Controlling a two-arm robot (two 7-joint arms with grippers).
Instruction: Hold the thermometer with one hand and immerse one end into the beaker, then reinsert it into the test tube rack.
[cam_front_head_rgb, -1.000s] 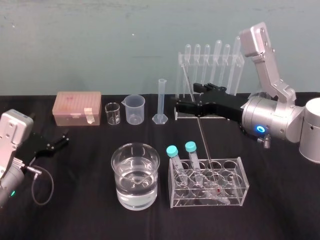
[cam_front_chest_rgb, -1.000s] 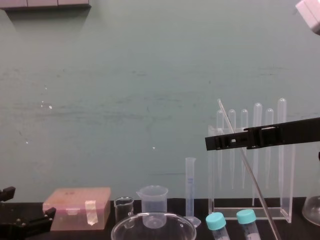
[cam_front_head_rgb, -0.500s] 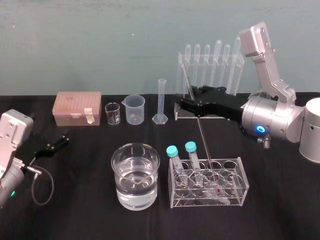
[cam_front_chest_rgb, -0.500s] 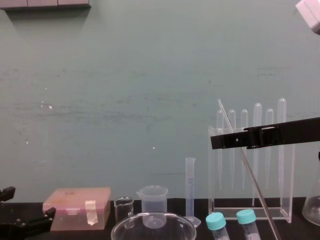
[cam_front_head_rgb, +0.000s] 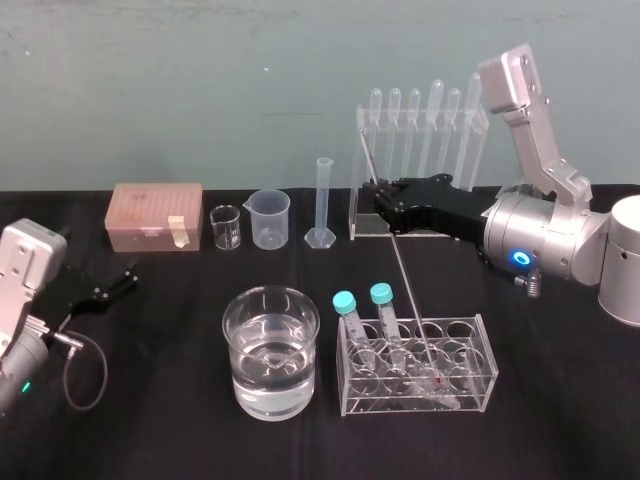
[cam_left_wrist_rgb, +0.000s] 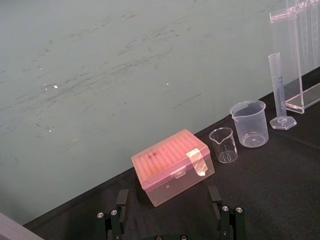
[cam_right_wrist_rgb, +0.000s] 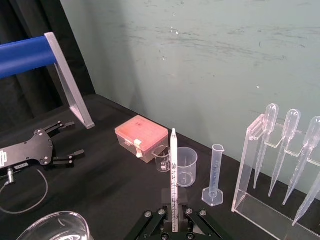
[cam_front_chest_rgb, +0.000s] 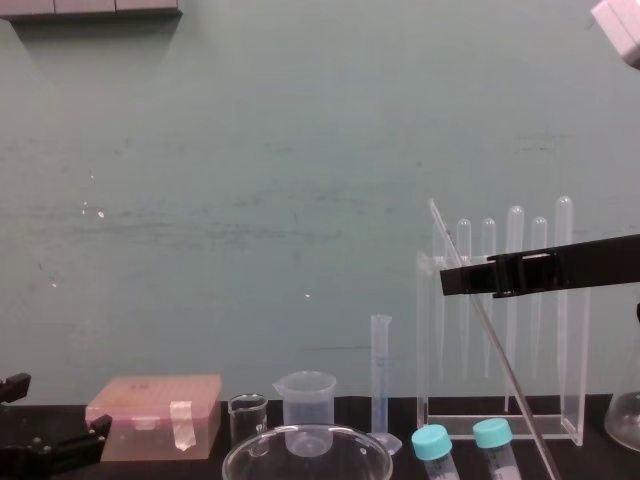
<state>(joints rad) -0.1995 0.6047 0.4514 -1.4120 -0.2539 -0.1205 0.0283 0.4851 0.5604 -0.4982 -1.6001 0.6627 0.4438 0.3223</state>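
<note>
The thermometer (cam_front_head_rgb: 405, 285), a long thin glass rod, leans with its lower end in the low clear test tube rack (cam_front_head_rgb: 472, 385) at the front right. My right gripper (cam_front_head_rgb: 380, 203) reaches in from the right above the rack and is shut on the rod's upper part. In the right wrist view the thermometer (cam_right_wrist_rgb: 173, 170) stands upright between the closed fingers. From the chest the thermometer (cam_front_chest_rgb: 510, 380) slants down past the black right gripper (cam_front_chest_rgb: 447, 280). The beaker (cam_front_head_rgb: 270, 350), partly filled with water, stands left of the rack. My left gripper (cam_front_head_rgb: 110, 285) rests open at the far left.
Two blue-capped tubes (cam_front_head_rgb: 345, 305) stand in the rack's left end. Along the back are a pink tip box (cam_front_head_rgb: 157, 215), a tiny glass beaker (cam_front_head_rgb: 225, 227), a plastic spouted cup (cam_front_head_rgb: 270, 218), a graduated cylinder (cam_front_head_rgb: 322, 205) and a tall pipette stand (cam_front_head_rgb: 420, 130).
My right gripper's fingers have closed from wide open onto the thermometer. The rod's top has shifted slightly left. The left arm has not moved.
</note>
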